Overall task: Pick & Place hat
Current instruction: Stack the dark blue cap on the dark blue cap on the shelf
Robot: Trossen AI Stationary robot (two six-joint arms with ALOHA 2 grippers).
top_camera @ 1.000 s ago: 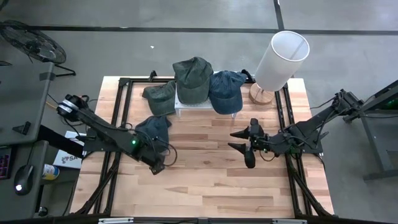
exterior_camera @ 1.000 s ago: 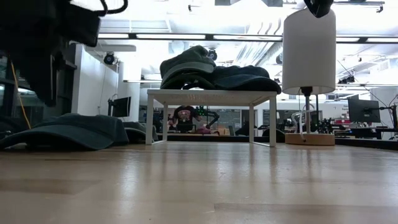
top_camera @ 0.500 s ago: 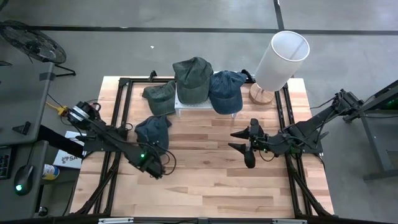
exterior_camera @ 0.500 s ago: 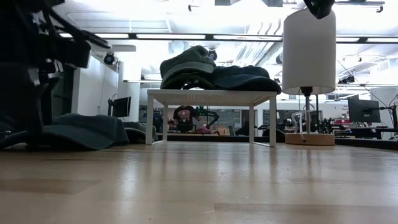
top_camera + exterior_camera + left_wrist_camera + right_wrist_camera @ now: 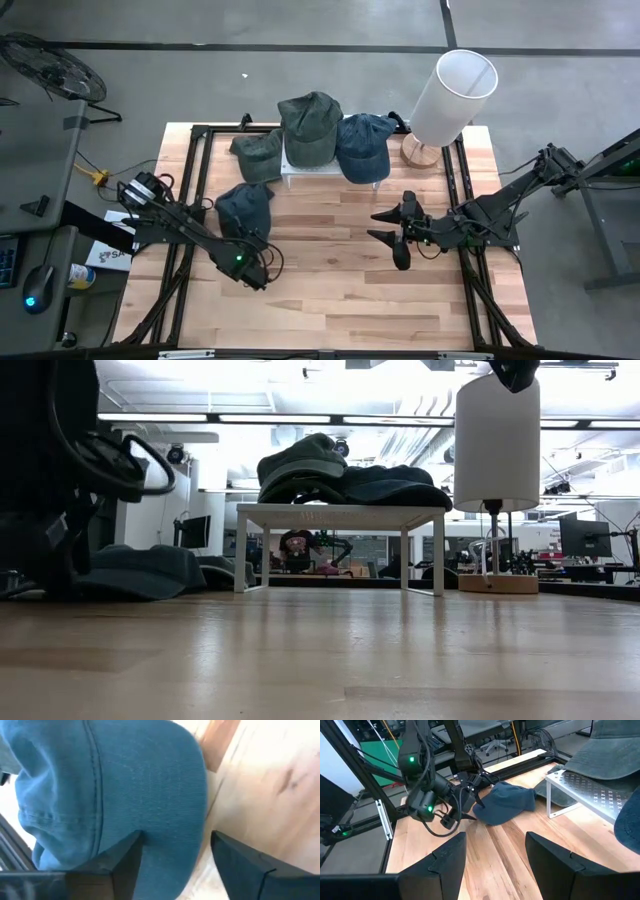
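Note:
A blue hat [image 5: 245,205] lies crown up on the wooden table, left of the middle, and its brim [image 5: 165,795] points toward the near edge. My left gripper [image 5: 252,250] slants down at that brim from its near side. It is open, with one finger [image 5: 125,865] over the brim cloth and the other [image 5: 240,865] over bare wood. In the right wrist view the left gripper [image 5: 470,807] stands low beside the hat [image 5: 507,802]. My right gripper [image 5: 380,226] hangs open above the table's right half and holds nothing. My left gripper stands astride the edge of the blue hat's brim [image 5: 192,850], coming from above and from the table's near side. I cannot tell whether either finger touches the cloth. The hat lies flat on the table.
A small white rack [image 5: 300,170] at the far middle carries a green hat [image 5: 310,125] and a blue hat [image 5: 362,148]. Another green hat [image 5: 257,155] lies beside the rack. A white lamp [image 5: 450,95] stands at the far right. Bare wood spreads toward the near edge.
My left gripper has sunk toward the table at the blue hat's brim and has tipped away from straight down. The hat has stayed where it was.

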